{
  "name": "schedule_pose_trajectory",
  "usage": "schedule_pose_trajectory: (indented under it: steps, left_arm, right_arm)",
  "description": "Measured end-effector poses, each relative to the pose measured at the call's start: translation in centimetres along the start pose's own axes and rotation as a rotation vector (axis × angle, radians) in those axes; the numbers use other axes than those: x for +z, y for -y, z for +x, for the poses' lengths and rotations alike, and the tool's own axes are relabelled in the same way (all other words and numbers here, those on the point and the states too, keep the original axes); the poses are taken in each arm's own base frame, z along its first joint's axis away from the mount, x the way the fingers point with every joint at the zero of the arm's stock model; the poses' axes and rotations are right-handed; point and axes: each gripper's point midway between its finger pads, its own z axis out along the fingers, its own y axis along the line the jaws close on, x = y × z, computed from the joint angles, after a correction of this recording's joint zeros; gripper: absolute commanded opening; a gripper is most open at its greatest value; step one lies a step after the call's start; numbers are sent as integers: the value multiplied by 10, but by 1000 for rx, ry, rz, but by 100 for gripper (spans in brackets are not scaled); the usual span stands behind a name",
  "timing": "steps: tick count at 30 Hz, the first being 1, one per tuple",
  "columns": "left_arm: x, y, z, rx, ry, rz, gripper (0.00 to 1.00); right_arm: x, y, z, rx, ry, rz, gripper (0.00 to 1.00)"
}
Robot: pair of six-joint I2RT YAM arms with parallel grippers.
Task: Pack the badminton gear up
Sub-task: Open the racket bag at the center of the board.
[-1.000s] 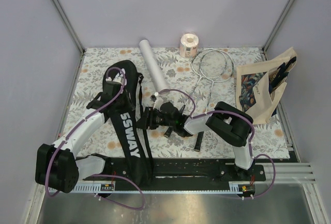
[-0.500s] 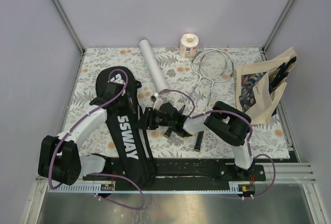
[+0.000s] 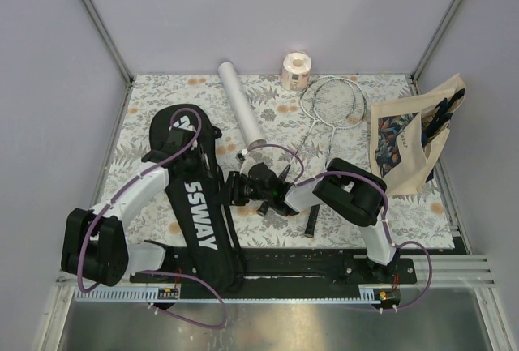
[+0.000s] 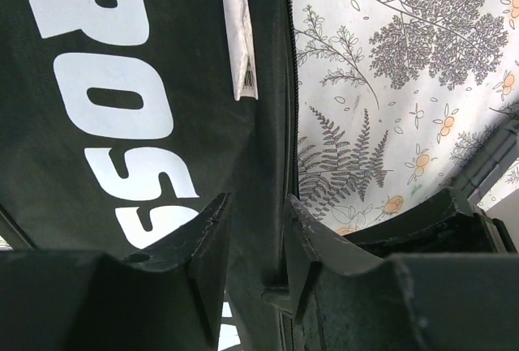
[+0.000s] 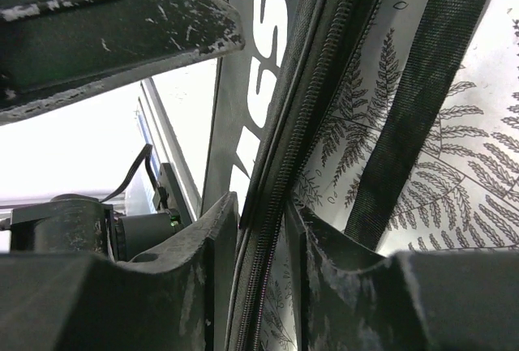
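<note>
Both pinched nearly closed on the zip edge of the CROSSWAY racket bag (image 3: pixel 199 205), L gripper (image 4: pixel 255 205) near its middle, R gripper (image 5: pixel 261 205) mid-right side, bag's long axis far-to-near, rackets (image 3: pixel 332 104) & white tube (image 3: pixel 241 104) right of it, nearer my R arm.

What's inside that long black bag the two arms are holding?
The racket bag hides its inside under its own black fabric, so nothing in it shows. Both rackets and the white tube lie outside it on the floral table cover.
</note>
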Motion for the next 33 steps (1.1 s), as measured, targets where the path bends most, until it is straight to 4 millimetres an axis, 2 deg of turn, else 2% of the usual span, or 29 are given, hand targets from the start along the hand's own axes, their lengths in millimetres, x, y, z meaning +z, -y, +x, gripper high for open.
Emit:
schedule_pose_trajectory:
  steps: [9,15,20,22,23,24,33]
  left_arm:
    - [10,6,8,-1,-53,32,39]
    - [22,11,7,-2,-68,57,38]
    - [30,9,13,-7,-97,44,23]
    - [30,8,13,-7,-97,42,12]
    - [30,8,13,-8,-96,42,3]
    - [30,8,13,-10,-96,39,0]
    - [28,7,11,-8,-87,33,0]
  right_arm:
    - [0,-5,-3,1,9,-20,34]
    - [0,-7,-4,2,14,-29,34]
    - [0,-7,-4,1,14,-30,34]
    - [0,-7,-4,1,15,-30,34]
    - [0,-7,-4,1,15,-29,34]
    - [0,-7,-4,1,15,-29,34]
    - [0,-6,-3,1,15,-28,52]
